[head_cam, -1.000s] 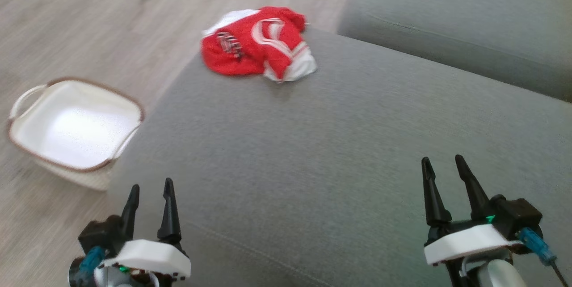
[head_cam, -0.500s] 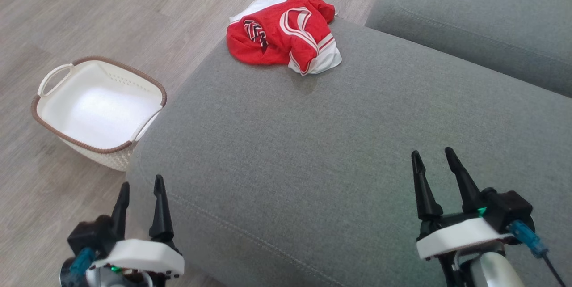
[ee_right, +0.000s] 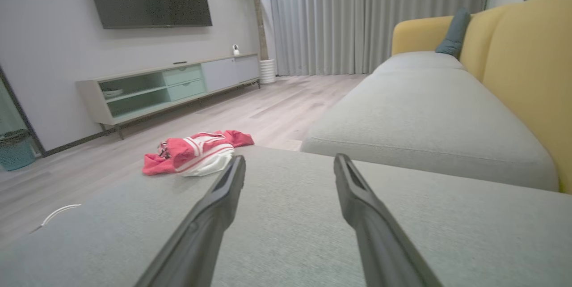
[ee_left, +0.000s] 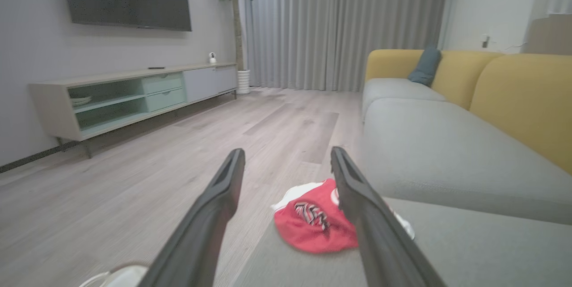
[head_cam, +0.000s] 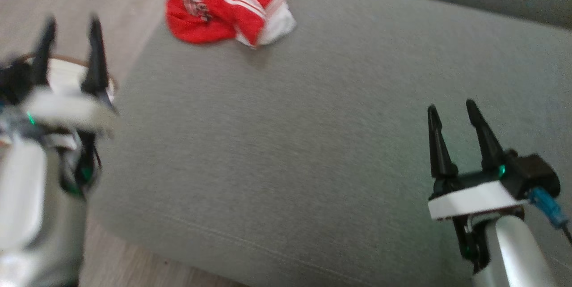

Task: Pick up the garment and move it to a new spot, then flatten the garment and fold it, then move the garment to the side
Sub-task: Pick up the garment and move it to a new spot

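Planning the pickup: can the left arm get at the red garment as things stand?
Probably yes: the left end effector is open and points toward the red garment on the sofa cushion; nothing stands between them.

red garment (white stripes), grey cushion

left claw: blurred | garment: top cut off | basket: mostly hidden
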Available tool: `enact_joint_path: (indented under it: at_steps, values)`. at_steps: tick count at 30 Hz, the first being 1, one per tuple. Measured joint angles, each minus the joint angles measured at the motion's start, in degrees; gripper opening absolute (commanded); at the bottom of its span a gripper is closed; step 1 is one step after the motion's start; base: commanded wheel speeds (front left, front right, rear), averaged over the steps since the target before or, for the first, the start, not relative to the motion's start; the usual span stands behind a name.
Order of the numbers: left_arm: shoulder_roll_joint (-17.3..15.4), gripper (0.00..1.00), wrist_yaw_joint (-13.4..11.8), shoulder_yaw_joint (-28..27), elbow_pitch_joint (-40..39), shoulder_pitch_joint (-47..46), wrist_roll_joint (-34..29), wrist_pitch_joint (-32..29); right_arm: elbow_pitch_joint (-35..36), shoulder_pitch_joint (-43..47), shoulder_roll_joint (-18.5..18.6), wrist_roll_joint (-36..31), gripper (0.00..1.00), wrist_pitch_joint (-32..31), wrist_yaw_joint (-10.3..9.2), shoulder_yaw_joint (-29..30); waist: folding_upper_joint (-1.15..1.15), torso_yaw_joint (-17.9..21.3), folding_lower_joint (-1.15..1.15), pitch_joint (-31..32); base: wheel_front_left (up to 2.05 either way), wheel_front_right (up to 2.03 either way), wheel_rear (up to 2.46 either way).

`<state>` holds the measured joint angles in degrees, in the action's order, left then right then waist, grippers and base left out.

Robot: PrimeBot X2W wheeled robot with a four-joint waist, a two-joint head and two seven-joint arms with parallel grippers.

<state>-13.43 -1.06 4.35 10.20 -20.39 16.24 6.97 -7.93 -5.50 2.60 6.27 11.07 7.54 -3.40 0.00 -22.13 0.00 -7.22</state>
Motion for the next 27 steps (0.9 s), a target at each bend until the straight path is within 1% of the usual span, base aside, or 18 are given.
enact_joint_path:
  at_steps: [2,5,6,9,11,12,17,20,22,27]
  values:
    - [-0.99,1.0,1.24,-0.38,0.59,-6.53,0.96,-3.45,1.02,-1.19,0.02,-0.51,1.0,-0.51,0.0,0.13,0.0,2.05,0.0,-1.88,0.0,0.0,0.0]
    - [-2.45,1.0,3.69,-0.27,4.56,-15.74,2.67,-9.2,2.3,-3.08,0.03,-1.42,1.0,-1.0,0.0,0.34,0.0,5.3,0.0,-4.91,0.0,0.0,0.0]
    - [-2.66,1.0,4.1,-0.33,6.02,-18.34,3.41,-11.47,2.67,-3.64,0.03,-1.51,1.0,-1.01,0.0,0.47,0.0,6.35,0.0,-5.9,0.0,0.0,0.0]
    - [-2.61,1.0,4.59,-0.94,11.81,-24.94,7.14,-18.01,3.54,-4.93,0.11,-1.59,1.0,-1.01,0.0,0.41,0.0,9.64,0.01,-8.93,0.0,0.0,0.0]
    - [-2.91,1.0,4.58,-0.79,15.15,-27.74,7.14,-21.46,3.69,-5.47,0.12,-1.65,1.0,-1.0,0.0,0.14,0.0,11.81,0.01,-10.91,0.0,0.0,0.0]
    - [-3.39,1.0,4.47,-0.78,18.66,-29.73,7.12,-23.63,4.13,-5.83,0.12,-1.65,1.0,-0.98,0.0,0.15,0.0,13.88,0.01,-12.96,0.0,0.0,0.0]
    - [-5.57,1.0,3.79,-0.83,26.75,-32.13,6.92,-25.28,4.58,-6.62,0.13,-1.45,1.0,-0.4,0.0,0.27,0.0,18.61,0.01,-17.75,0.0,0.0,0.0]
    - [-5.99,1.0,3.46,-1.22,30.44,-32.78,6.97,-25.03,5.03,-7.46,0.13,-1.37,1.0,0.1,0.0,0.53,0.0,21.04,0.01,-20.4,0.0,0.0,0.0]
    - [-6.15,1.0,3.07,-1.34,32.61,-32.96,7.02,-25.01,5.19,-7.77,0.13,-1.37,1.0,0.37,0.0,0.83,0.0,22.31,0.01,-22.03,0.0,0.0,0.0]
    - [-6.92,1.0,3.07,-1.64,36.56,-33.42,7.05,-24.76,5.15,-7.97,0.12,-1.36,1.0,0.89,0.0,0.85,0.0,24.49,0.01,-24.75,0.0,0.0,0.0]
